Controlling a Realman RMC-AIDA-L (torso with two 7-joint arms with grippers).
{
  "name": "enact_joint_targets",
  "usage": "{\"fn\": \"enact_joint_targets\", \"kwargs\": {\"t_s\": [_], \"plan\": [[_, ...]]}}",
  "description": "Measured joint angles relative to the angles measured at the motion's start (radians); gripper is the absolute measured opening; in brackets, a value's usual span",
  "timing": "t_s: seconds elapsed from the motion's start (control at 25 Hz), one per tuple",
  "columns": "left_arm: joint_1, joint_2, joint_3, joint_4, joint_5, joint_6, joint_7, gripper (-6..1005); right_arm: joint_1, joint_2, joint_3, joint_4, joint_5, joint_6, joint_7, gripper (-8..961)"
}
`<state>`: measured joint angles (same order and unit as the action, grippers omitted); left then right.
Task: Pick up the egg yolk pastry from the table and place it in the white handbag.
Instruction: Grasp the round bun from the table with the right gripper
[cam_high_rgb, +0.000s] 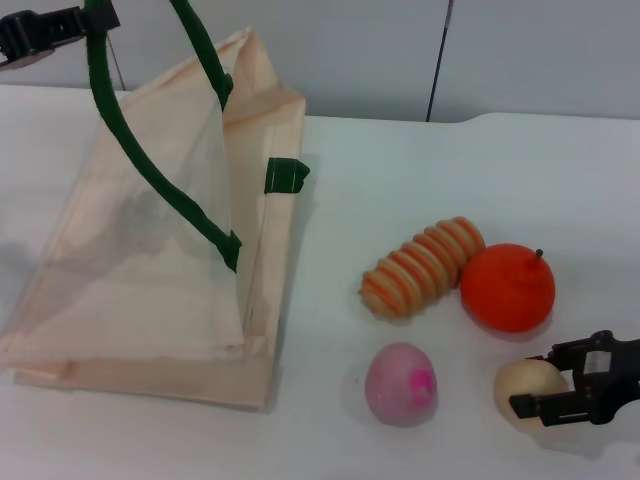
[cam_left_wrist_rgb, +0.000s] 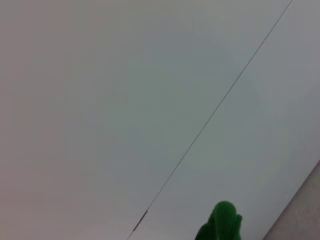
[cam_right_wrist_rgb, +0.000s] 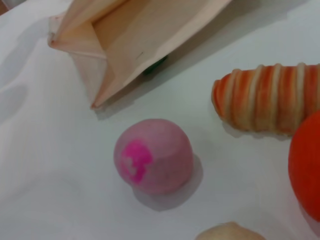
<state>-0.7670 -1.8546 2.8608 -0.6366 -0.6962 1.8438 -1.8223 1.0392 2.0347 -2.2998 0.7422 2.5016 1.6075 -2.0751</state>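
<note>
In the head view I see the right gripper (cam_high_rgb: 545, 385) low at the near right, its fingers spread apart on both sides of the egg yolk pastry (cam_high_rgb: 528, 391), which sits on the white surface (cam_high_rgb: 420, 180). The left gripper (cam_high_rgb: 45, 35) is raised at the far left, clamped on the dark green handle (cam_high_rgb: 130, 140) of the white handbag (cam_high_rgb: 150, 260). A pink ball (cam_high_rgb: 401, 384), a striped roll (cam_high_rgb: 422, 267) and an orange (cam_high_rgb: 507, 287) lie near the pastry.

The left wrist view shows only a green handle tip (cam_left_wrist_rgb: 222, 225) (the rest is a plain wall).

In the right wrist view the pastry (cam_right_wrist_rgb: 230, 232) shows only as a sliver at the frame edge, near the pink ball (cam_right_wrist_rgb: 153, 156).
</note>
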Motion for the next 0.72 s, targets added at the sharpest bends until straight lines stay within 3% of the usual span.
{"fn": "enact_joint_targets", "kwargs": {"t_s": [0.72], "plan": [[0.000,0.000,0.000,0.000,0.000,0.000,0.000,189,0.007,-0.002,0.002,0.022,0.005,0.000,0.004,609]]}}
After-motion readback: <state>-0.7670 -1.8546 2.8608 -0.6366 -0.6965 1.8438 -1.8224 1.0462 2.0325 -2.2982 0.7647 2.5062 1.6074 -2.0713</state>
